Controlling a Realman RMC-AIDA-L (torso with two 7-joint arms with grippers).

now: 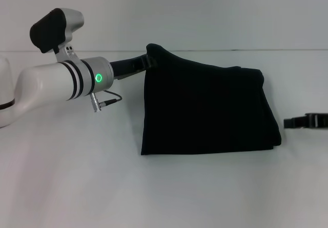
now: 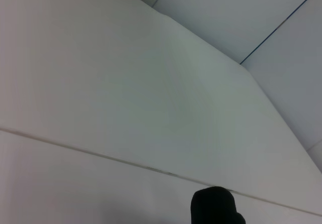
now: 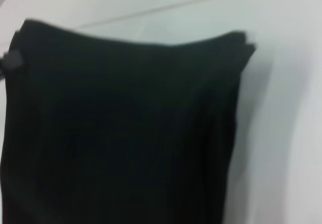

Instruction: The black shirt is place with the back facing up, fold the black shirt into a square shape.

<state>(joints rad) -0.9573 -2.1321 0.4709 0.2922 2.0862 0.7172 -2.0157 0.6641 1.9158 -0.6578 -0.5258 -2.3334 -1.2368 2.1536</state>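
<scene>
Left end effector (image 1: 147, 60) at black shirt (image 1: 205, 110)

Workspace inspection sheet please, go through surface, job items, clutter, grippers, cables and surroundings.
Surface: plain white table, bare around the garment.
Job's things: black soft-fabric shirt folded into a rough rectangle, far left corner lifted.
Clutter: nothing seen.
Grippers: left gripper at the shirt's raised far left corner, closed on the cloth; right gripper low at the right edge, apart from the shirt.
Cables: thin dark cable looping under the left wrist.
Surroundings: white wall behind the table.
</scene>
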